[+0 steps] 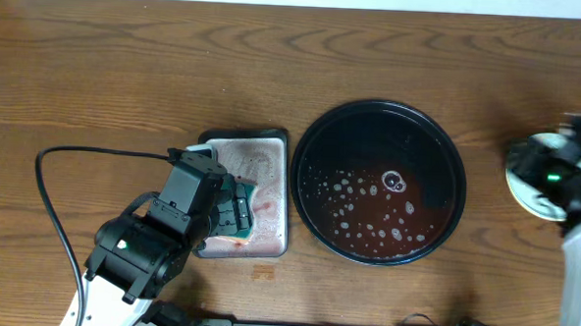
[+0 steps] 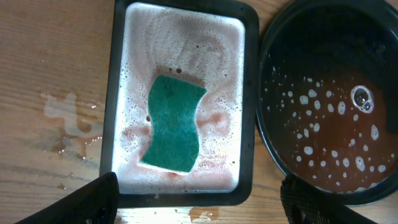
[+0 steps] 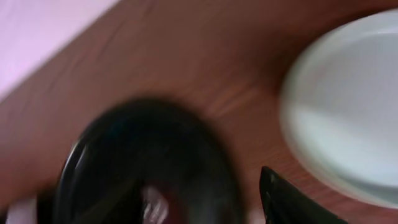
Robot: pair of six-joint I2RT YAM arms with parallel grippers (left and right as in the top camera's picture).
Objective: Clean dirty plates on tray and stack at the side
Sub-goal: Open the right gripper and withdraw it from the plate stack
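Note:
The black tray (image 1: 370, 137) sits mid-table and holds reddish soapy water with foam spots; no plate lies on it. It also shows in the left wrist view (image 2: 323, 56) and, blurred, in the right wrist view (image 3: 149, 143). A pale plate (image 1: 528, 178) lies on the bare wood at the far right, partly under my right gripper (image 1: 565, 175). It shows pale and smear-free in the right wrist view (image 3: 354, 112). The right gripper (image 3: 199, 205) is open and empty, and its view is motion-blurred. My left gripper (image 2: 196, 205) is open and empty above the pan's near edge.
A small silver pan (image 2: 186, 37) of pinkish foamy water stands just left of the tray, also seen overhead (image 1: 261, 152). A green sponge (image 2: 174, 124) lies loose in it. Water spots (image 2: 68, 118) wet the wood left of the pan.

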